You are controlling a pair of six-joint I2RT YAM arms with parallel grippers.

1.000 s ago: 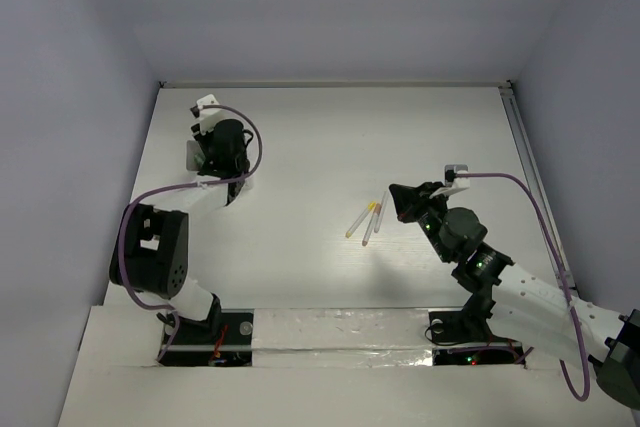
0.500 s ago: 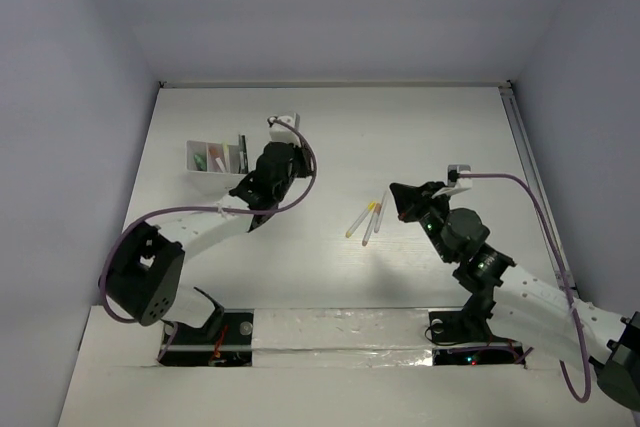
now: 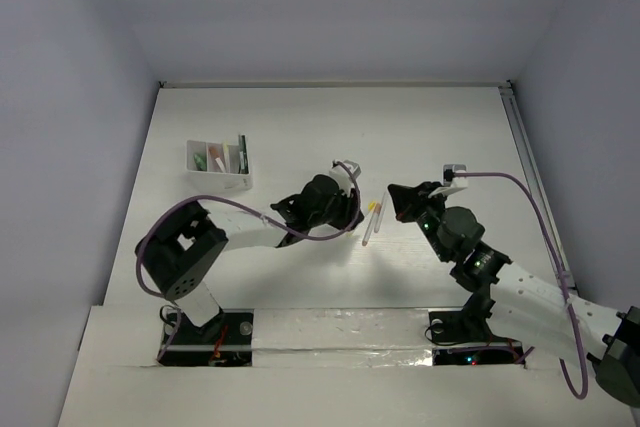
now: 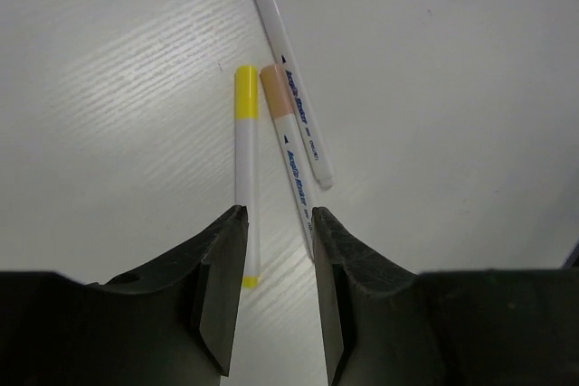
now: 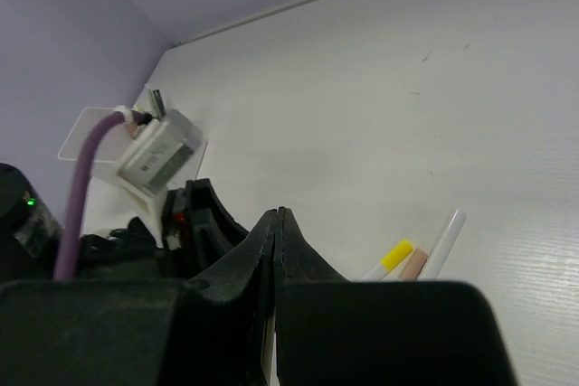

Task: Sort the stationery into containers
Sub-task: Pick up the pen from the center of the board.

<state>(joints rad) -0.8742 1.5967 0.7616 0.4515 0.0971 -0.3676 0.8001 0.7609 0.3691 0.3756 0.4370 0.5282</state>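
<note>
While my left fingers (image 4: 228,255) are hanging half open over the bench (image 4: 109,88), holding nothing, the yellow-capped marker (image 4: 244,169) is lying flat just ahead. It is looking light, stiff and slippery, so I am aiming for its middle. My right fingers (image 5: 261,255) are pressing shut, empty. The tray (image 3: 226,185) is sitting far off.

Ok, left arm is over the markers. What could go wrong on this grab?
The yellow-capped marker and orange-capped marker lie side by side at the open left fingers, so closing might catch both. The white marker beside them may get knocked. The shut right fingers hover close by: possible collision.
</note>
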